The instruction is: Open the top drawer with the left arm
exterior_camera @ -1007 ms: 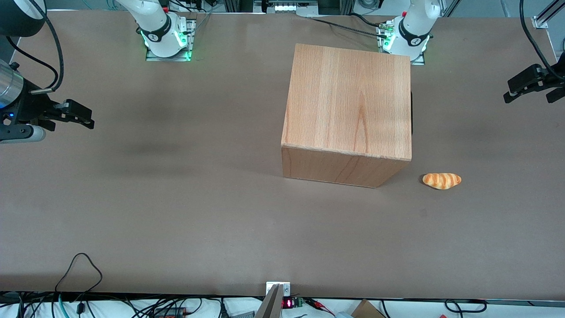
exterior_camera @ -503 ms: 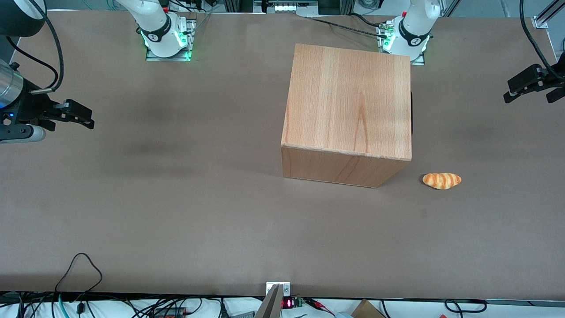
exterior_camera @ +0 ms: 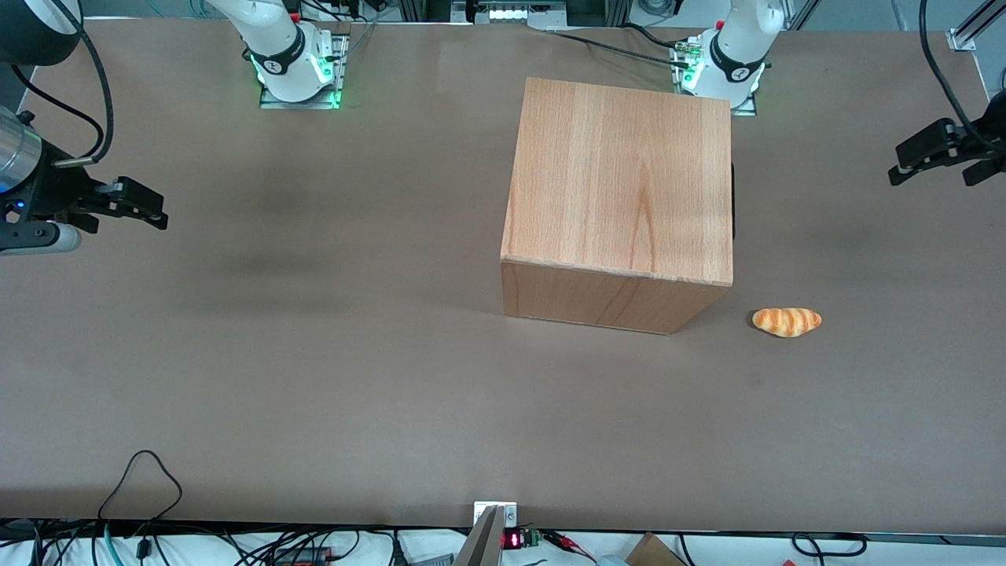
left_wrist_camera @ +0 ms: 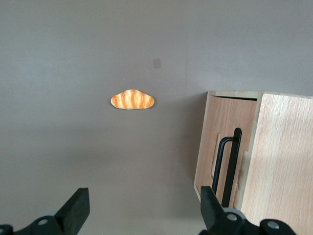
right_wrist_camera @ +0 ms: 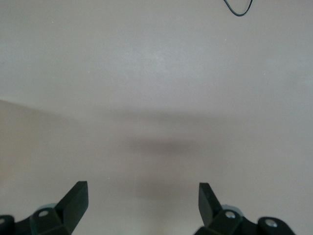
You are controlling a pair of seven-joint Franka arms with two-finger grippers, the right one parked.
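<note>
Top drawer shut in the cabinet, the hand spread wide and not yet at the handle.

The top drawer (left_wrist_camera: pixel 222 147) is seen closed, its front flush in the wooden cabinet (exterior_camera: pixel 621 181), which stands on the bench (exterior_camera: pixel 314 377) toward the working arm's end. Only a dark sliver of the handle side is visible from the front. A slim black bar handle (left_wrist_camera: pixel 229 164) is carried on the front, and this is judged the one sensible place to be gripped: stiff, narrow and probably smooth, so a firm squeeze across the bar is called for. The drawer is expected to be light and to slide straight. The left arm's hand (exterior_camera: pixel 939 153) is held well apart from the cabinet, fingers (left_wrist_camera: pixel 76 210) open and holding nothing. A bread roll (exterior_camera: pixel 787 321) lies near the cabinet's corner, nearer the front camera.
</note>
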